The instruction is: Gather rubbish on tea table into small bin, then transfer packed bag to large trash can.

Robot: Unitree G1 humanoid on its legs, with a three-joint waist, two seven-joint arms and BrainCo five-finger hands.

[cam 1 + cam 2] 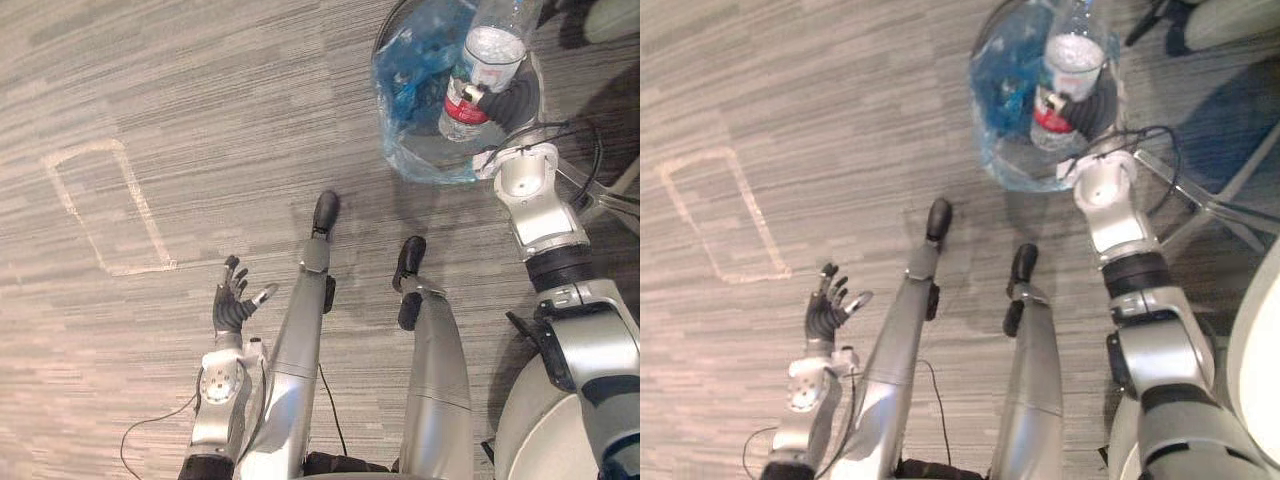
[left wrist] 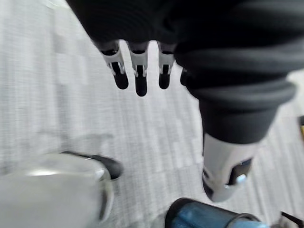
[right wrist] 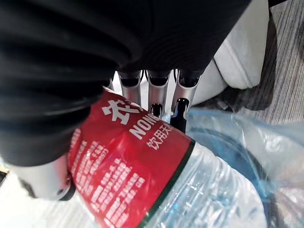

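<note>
A clear plastic bottle (image 1: 492, 55) with a red label (image 3: 128, 175) is held over the small round bin (image 1: 398, 152), which is lined with a blue plastic bag (image 1: 412, 70) and stands on the carpet ahead to the right. My right hand (image 1: 512, 102) is opening on the bottle at its labelled end, fingers (image 3: 157, 97) curled round it, with the bottle's other end pointing up and away. The bag (image 3: 270, 152) lies just past the bottle. My left hand (image 1: 232, 305) hangs at the lower left above the carpet, fingers (image 2: 137, 76) straight and holding nothing.
A pale taped rectangle (image 1: 105, 205) marks the carpet on the left. A thin metal frame (image 1: 612, 200) stands on the floor right of the bin. A white object (image 1: 612, 18) lies beyond the bin at the far right.
</note>
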